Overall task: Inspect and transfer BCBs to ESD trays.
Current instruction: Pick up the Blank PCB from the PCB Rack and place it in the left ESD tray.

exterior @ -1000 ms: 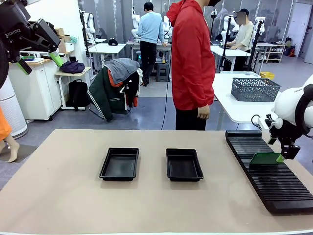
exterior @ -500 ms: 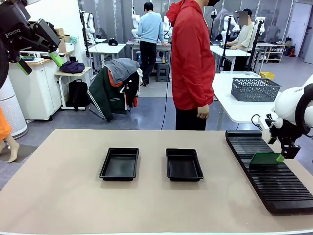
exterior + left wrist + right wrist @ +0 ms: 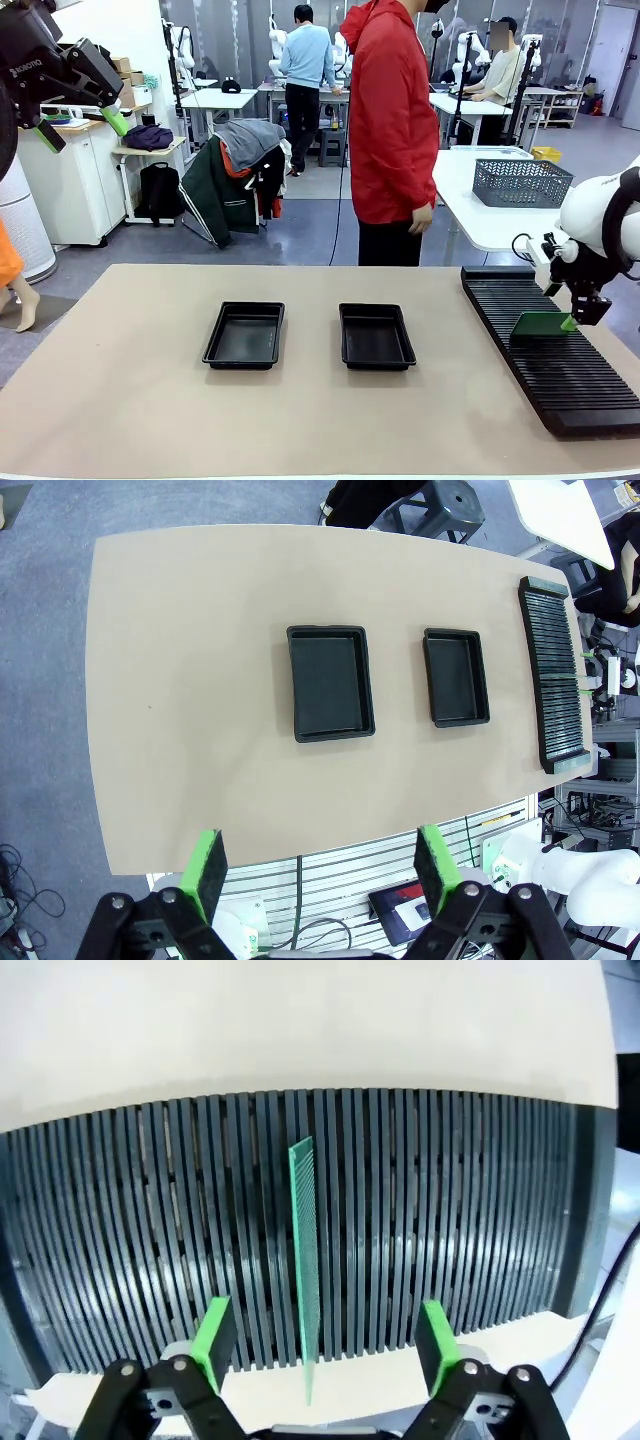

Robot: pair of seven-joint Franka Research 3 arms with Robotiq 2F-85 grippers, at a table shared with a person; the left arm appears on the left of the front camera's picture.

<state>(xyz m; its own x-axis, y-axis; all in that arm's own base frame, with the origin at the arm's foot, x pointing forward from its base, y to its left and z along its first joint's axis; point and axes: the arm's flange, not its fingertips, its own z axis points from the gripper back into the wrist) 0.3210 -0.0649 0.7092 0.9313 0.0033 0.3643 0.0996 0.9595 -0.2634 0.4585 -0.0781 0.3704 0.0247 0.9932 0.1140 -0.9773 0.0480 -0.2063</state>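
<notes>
My right fingers (image 3: 572, 321) hang over the rack (image 3: 560, 385) at the right of the frame. They are spread wide on either side of a BCB (image 3: 303, 1250) that stands on edge in a slot, and neither pad touches it. My left fingers (image 3: 82, 126), upper left, are wide open and hold nothing. The left tray (image 3: 245, 335) and right tray (image 3: 376, 336) lie mid-counter (image 3: 120, 400).

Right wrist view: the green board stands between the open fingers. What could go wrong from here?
1. The board stands nearer to one of the fingers, so closing may push it sideways against the rack ribs.
2. The grip would fall near one end of the thin board, so it might tilt or slip when lifted.
</notes>
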